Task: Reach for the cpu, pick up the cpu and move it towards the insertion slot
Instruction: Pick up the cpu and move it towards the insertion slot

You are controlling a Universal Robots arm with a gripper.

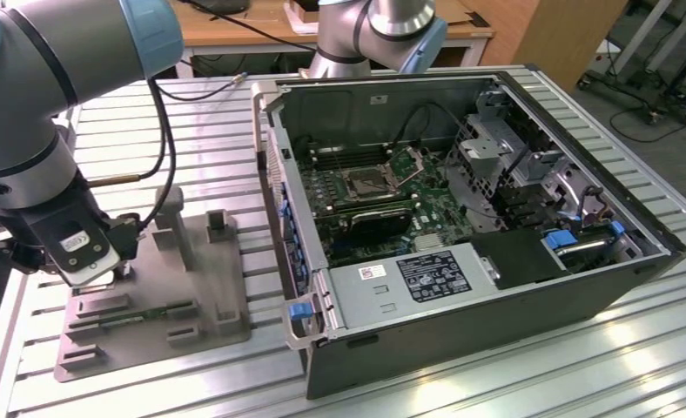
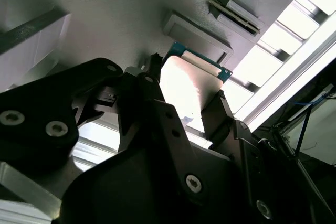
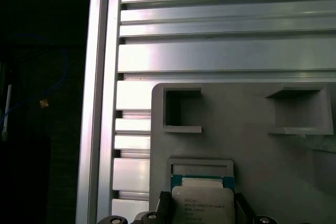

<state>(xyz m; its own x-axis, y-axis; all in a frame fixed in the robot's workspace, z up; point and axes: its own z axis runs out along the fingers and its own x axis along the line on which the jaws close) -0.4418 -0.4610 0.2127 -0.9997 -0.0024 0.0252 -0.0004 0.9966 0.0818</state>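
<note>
Gripper (image 1: 102, 277) hangs low at the exterior view's left edge, over the grey fixture (image 1: 204, 287). Its two dark fingers (image 2: 220, 108) press on opposite edges of the cpu (image 2: 189, 85), holding it at its recess in the fixture. Well apart, near the exterior view's centre, the insertion slot (image 1: 366, 181) lies uncovered inside the computer case (image 1: 494, 296), its lid plate (image 1: 414, 162) tilted up.

Wooden desk (image 1: 267, 35) behind slatted aluminium table (image 1: 529, 374).
</note>
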